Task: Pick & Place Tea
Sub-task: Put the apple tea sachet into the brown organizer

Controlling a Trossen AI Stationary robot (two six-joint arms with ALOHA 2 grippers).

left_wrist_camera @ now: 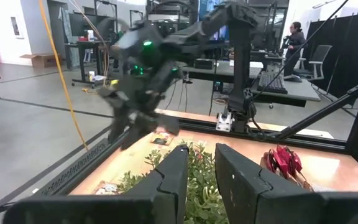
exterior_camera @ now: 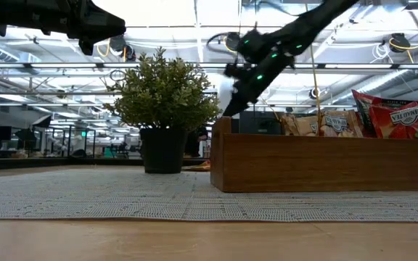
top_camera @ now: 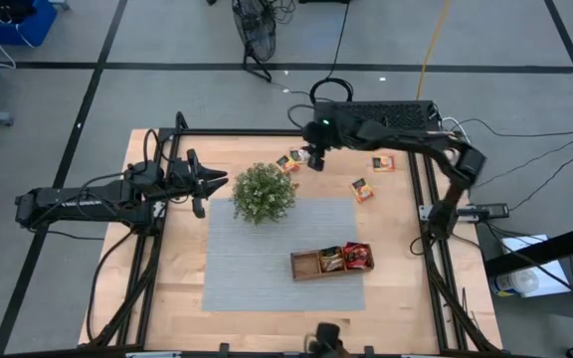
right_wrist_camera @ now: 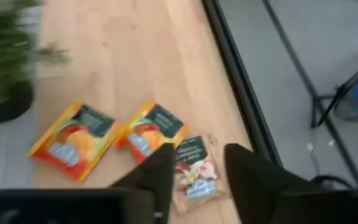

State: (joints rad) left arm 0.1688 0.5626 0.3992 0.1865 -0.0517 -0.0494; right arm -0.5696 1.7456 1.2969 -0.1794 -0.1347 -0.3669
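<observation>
Three tea sachets lie flat on the wood at the far side, next to the plant [top_camera: 264,192]: two orange ones [right_wrist_camera: 73,140] [right_wrist_camera: 151,132] and a pale one [right_wrist_camera: 194,171]. My right gripper [top_camera: 314,159] hovers above them, open; in its wrist view the pale sachet shows between the fingers [right_wrist_camera: 160,168], untouched. Two more sachets [top_camera: 382,164] [top_camera: 363,189] lie flat farther right. The wooden tray [top_camera: 306,264] holds sachets [top_camera: 356,257] in its middle and right compartments. My left gripper [top_camera: 222,183] waits, open and holding nothing, left of the plant.
A grey mat [top_camera: 267,278] covers the table's middle and bears the potted plant and the tray. A black frame rail [right_wrist_camera: 241,81] runs along the far edge close to the sachets. A person [left_wrist_camera: 294,37] stands in the room beyond the table.
</observation>
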